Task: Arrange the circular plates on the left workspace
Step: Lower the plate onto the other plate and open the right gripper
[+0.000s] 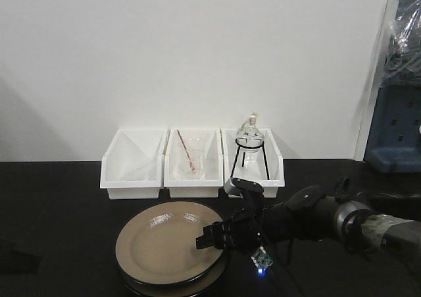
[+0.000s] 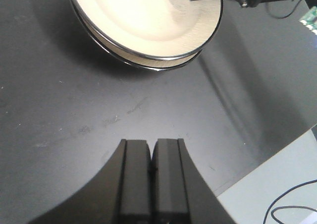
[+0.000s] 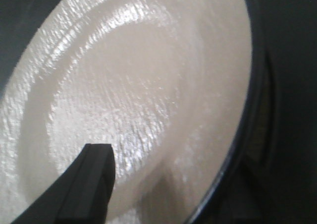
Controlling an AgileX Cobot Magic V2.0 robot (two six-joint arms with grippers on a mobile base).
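Jaws sat together on my left gripper [image 2: 151,145] over the countertop [image 2: 74,110], my right gripper [image 1: 202,240] overlapped the top plate [image 1: 161,243] at the front view's lower centre, clamped or not I couldn't tell, and next I judged drawing back and leaving it on the lower plate [image 1: 200,284].

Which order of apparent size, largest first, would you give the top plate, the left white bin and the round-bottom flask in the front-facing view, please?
1. top plate: widest, though nearest the camera, which flatters it.
2. left white bin: clearly narrower than the plate.
3. round-bottom flask: smallest by far.
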